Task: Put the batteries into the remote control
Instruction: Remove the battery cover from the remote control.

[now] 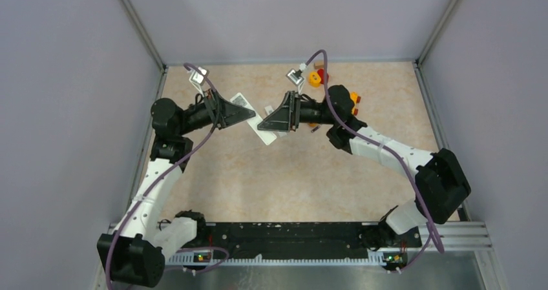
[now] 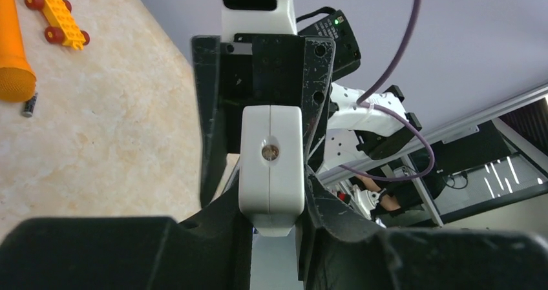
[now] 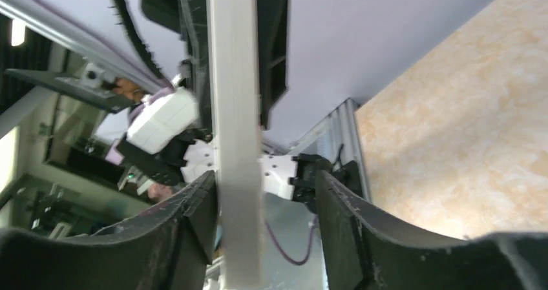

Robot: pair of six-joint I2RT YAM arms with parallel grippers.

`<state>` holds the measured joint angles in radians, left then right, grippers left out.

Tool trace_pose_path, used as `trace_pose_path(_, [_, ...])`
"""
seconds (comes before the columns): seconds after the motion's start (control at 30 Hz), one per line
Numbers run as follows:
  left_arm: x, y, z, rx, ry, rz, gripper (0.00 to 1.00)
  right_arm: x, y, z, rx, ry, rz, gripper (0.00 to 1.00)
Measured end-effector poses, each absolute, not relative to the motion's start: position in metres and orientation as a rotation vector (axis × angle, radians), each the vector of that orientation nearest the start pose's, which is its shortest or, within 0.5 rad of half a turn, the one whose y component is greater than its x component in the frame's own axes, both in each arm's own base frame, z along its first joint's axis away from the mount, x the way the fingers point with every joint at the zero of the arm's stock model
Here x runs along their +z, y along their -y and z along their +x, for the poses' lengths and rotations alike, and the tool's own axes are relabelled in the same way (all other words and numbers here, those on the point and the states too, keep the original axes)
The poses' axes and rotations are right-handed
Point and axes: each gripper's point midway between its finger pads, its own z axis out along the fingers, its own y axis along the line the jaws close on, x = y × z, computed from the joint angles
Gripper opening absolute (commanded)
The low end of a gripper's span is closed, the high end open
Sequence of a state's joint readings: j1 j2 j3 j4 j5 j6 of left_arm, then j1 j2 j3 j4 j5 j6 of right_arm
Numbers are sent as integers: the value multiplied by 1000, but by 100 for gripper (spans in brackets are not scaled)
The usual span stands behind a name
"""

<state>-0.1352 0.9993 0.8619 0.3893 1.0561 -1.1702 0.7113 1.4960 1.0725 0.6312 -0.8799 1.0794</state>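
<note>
Left gripper [image 1: 252, 113] has its black fingers [image 2: 213, 238] pressed against both sides of the remote [image 2: 271, 174], clamping one end of the white bar. That end faces the left wrist camera and shows a centre seam and a small round metallic spot.

Right gripper [image 1: 261, 125] meets the remote from the opposite side, its tip close to the left gripper's. Its jaws stand partly apart. In the right wrist view the remote [image 3: 236, 141] lies along the inner face of one finger [image 3: 187, 225], while the other finger [image 3: 349, 228] is clear of it, with a plain gap between them. Only the left gripper's hold looks firm.

The remote is up off the table [image 1: 291, 174], reaching from one gripper to the other. In the top view the two grippers hide only part of it.


One battery [image 2: 28, 106], a tiny dark cylinder, lies on the table well apart from the remote, to its left in the left wrist view. The carrot [image 2: 11, 51] lies on that same side of the remote, a little farther off. The toy car [image 2: 55, 19], yellow with red wheels, sits farther from the remote than the battery does, toward the top of that view.
</note>
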Motion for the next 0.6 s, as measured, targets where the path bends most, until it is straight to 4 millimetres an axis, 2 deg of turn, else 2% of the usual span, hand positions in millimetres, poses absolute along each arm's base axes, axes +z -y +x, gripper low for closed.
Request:
trace_pose_path(0.13, [378, 204, 233, -1670, -1676, 192, 0, 333, -384, 220, 1898, -1735, -456, 72])
trace_pose_path(0.3, [374, 199, 245, -1614, -1632, 64, 0, 327, -375, 230, 1823, -1707, -209, 73])
trace_pose_path(0.47, [375, 193, 255, -1597, -1577, -38, 0, 338, -383, 230, 1772, -1635, -77, 73])
trace_pose_path(0.6, [379, 191, 259, -1616, -1545, -81, 0, 343, -387, 233, 1735, -1599, -17, 68])
